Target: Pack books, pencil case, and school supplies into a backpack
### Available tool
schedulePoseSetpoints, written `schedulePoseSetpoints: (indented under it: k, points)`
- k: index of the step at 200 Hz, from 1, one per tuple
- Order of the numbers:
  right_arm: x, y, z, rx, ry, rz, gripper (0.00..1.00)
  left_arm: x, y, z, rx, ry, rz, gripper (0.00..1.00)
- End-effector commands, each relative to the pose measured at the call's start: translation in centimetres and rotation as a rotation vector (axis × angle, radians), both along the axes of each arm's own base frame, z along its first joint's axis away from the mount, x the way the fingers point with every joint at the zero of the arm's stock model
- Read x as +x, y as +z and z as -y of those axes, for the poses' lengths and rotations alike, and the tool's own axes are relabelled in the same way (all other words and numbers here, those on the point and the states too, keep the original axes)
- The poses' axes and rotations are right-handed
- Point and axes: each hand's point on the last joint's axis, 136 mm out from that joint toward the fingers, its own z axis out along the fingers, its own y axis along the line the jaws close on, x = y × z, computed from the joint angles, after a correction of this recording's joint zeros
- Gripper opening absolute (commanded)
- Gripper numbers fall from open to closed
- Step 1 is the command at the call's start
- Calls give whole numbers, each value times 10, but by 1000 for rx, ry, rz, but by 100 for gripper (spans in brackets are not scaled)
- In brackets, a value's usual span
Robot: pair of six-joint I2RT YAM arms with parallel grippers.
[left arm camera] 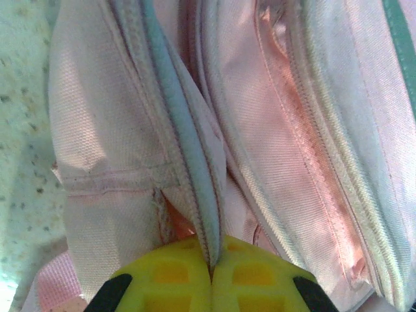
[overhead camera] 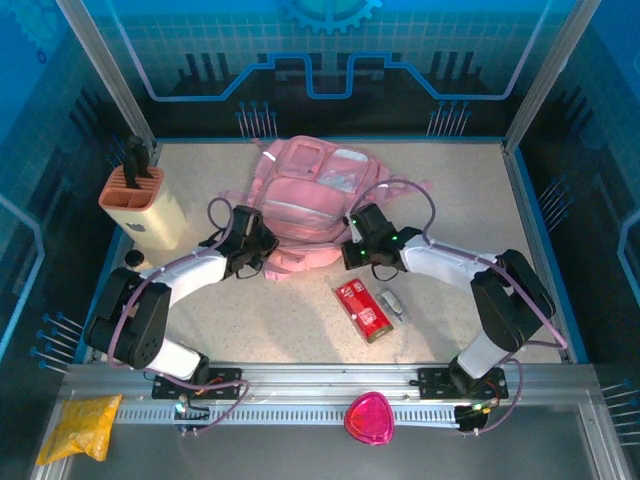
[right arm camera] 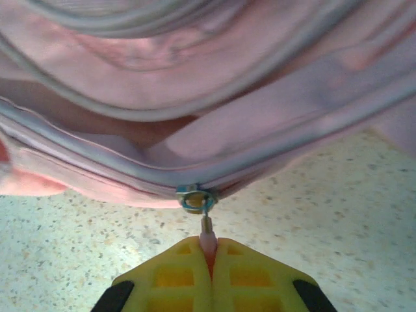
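Tension first — left tool (left arm camera: 211, 272) pinching the backpack (overhead camera: 300, 205) at its rim, right tool (right arm camera: 209, 261) clamping the zip pull (right arm camera: 207, 229) — I'd draw along the track.

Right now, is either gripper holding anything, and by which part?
Both hold the backpack. The left gripper is shut on a grey-piped fabric edge; the right gripper is shut on the pink zip pull below the slider.

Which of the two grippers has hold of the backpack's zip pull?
The right gripper: it is shut on the pink zip pull below the metal slider. The left gripper pinches only a piped fabric edge of the backpack.
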Motion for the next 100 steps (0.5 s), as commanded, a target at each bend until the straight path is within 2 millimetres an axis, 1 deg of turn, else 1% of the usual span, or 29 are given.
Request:
schedulePoseSetpoints:
  k: [1, 11, 18, 34, 48, 56, 63, 68, 74, 79, 87, 92, 100]
  points:
    - [-3, 3, 31, -79, -57, -3, 0, 12, 12, -35, 105, 26, 10, 0]
    - [-4, 6, 28, -69, -46, 4, 0, 19, 16, -41, 102, 23, 17, 0]
    - [-8, 7, 20, -55, -24, 5, 0, 26, 22, -43, 100, 15, 32, 0]
    - [-17, 9, -4, -25, 43, 3, 0, 40, 33, -50, 112, 8, 46, 0]
    - [-27, 10, -32, 1, 111, 0, 0, 53, 40, -50, 107, -10, 66, 0]
    - [-32, 11, -52, 25, 145, -8, 0, 59, 42, -47, 72, -28, 73, 5]
    - [-35, 13, -66, 54, 157, -21, 0, 64, 46, -41, 42, -57, 85, 7]
    - [-36, 14, -76, 75, 160, -33, 0, 63, 46, -41, 38, -58, 77, 9]
    - [-35, 15, -84, 100, 161, -46, 0, 62, 46, -41, 37, -55, 75, 15]
    - [-35, 16, -89, 116, 160, -53, 0, 60, 45, -42, 34, -51, 73, 19]
    - [-33, 16, -93, 130, 159, -46, 0, 54, 45, -43, 31, -41, 69, 30]
    - [-31, 16, -93, 129, 156, -36, 0, 49, 44, -44, 32, -39, 65, 35]
    - [-29, 13, -92, 116, 153, -25, 0, 40, 44, -44, 27, -38, 62, 38]
